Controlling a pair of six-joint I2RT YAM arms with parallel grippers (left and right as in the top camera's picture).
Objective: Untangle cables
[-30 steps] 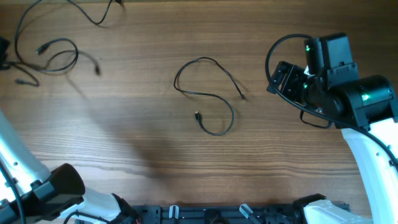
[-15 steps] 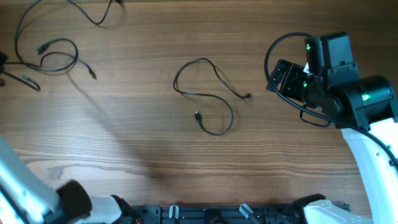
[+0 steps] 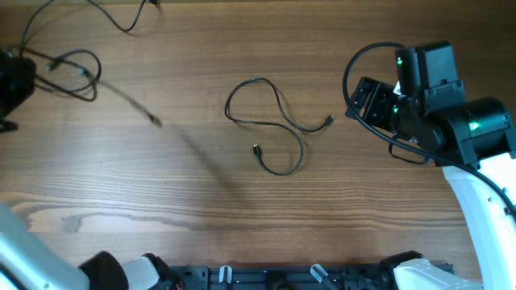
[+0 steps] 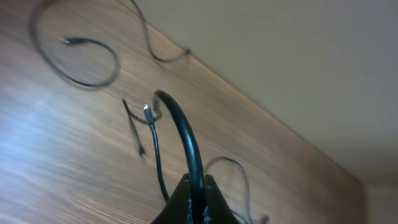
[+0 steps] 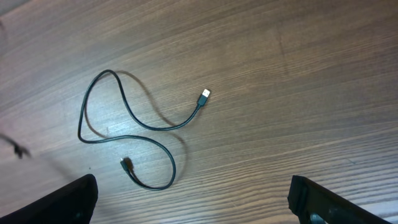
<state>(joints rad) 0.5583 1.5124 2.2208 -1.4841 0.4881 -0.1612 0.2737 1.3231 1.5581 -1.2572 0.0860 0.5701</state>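
One blurry cable (image 4: pixel 188 140) in cropped left tool (image 4: pixel 196 186)

Single cable (image 5: pixel 163 128) is lying loose on the wood table (image 5: pixel 298 74) in an S-curve, USB plug (image 5: pixel 204 96) pointing upper right, small plug (image 5: pixel 124 163) lower left. Right gripper (image 5: pixel 193 185) fingers are sitting wide apart, touching nothing.
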